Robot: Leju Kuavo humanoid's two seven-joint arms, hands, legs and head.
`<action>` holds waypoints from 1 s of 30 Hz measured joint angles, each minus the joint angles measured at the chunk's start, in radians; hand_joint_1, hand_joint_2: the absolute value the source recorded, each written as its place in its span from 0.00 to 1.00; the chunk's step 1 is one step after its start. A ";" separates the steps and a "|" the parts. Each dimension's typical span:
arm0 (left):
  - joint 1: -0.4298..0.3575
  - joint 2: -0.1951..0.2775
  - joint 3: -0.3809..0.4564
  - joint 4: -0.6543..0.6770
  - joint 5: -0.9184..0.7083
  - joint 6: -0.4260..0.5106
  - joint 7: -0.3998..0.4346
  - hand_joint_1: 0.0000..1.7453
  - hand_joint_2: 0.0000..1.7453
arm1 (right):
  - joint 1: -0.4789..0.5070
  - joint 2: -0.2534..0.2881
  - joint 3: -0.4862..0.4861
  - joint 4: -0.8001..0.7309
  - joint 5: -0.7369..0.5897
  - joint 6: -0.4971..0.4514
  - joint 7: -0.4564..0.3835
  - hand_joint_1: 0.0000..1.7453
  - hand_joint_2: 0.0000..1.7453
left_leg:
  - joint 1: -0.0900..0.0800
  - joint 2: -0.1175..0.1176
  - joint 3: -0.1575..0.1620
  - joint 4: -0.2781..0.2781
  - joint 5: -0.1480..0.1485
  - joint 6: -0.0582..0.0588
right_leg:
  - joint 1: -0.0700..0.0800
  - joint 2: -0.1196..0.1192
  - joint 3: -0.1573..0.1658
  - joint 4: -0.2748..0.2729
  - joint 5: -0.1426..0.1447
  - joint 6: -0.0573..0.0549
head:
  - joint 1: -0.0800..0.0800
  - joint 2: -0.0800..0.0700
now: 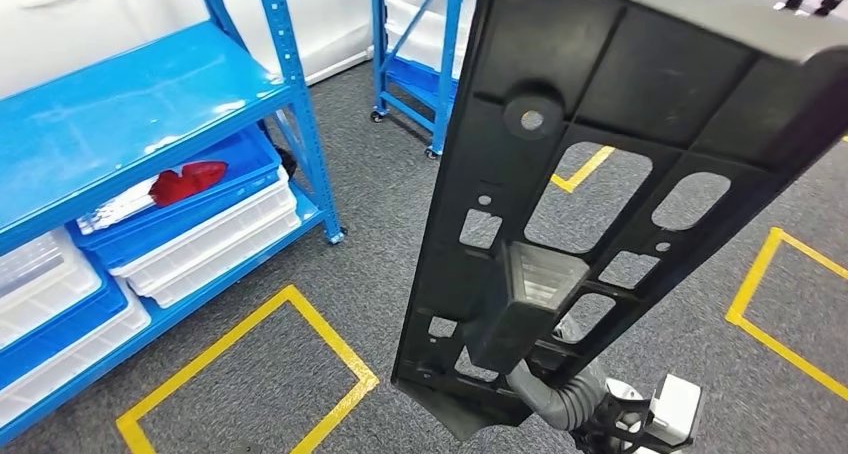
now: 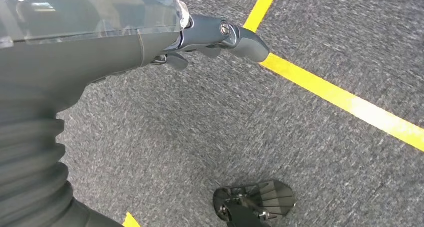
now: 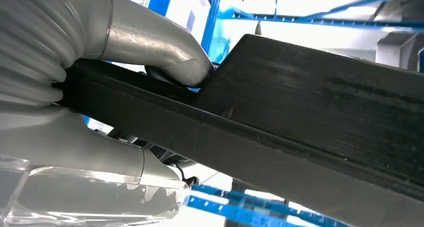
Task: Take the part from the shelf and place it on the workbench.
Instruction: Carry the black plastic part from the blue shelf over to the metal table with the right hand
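Held up over the grey carpet (image 1: 370,224) in the head view: a long black plastic panel with ribs and cut-out windows (image 1: 560,164), upper end cut off by the frame, with the right hand (image 1: 535,299) partly seen through its openings. Closer in the right wrist view: panel edge (image 3: 280,132) clamped between a grey thumb (image 3: 165,52) on one face and fingers hidden behind the other. Hung above carpet and yellow floor tape (image 2: 345,99) in the left wrist view: the left hand (image 2: 215,37), fingers extended, holding nothing. Stood nearby: blue metal shelving (image 1: 130,104) carrying white bins (image 1: 210,239) and something red (image 1: 185,182), hard to identify.
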 joint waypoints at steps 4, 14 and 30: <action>0.002 0.004 0.001 0.000 0.005 0.000 0.010 0.00 1.00 | 0.014 0.025 -0.018 -0.017 0.002 0.010 -0.005 0.99 1.00 | -0.006 0.037 0.014 -0.001 -0.013 -0.016 | 0.023 -0.074 0.116 -0.222 0.075 -0.030 | 0.000 0.000; 0.015 0.026 0.006 0.000 0.024 0.008 0.008 0.00 1.00 | 0.040 0.073 -0.054 -0.035 0.012 0.057 -0.022 0.99 1.00 | -0.004 -0.043 -0.112 0.270 -0.128 -0.049 | 0.016 0.040 0.136 -0.253 0.079 -0.071 | -0.001 0.000; 0.018 0.047 0.017 -0.001 0.022 0.009 0.005 0.00 1.00 | 0.073 0.114 -0.060 -0.043 0.089 0.047 -0.078 0.99 1.00 | 0.001 -0.006 0.002 -0.003 0.002 -0.007 | -0.001 0.005 -0.009 0.025 -0.026 -0.001 | 0.000 0.000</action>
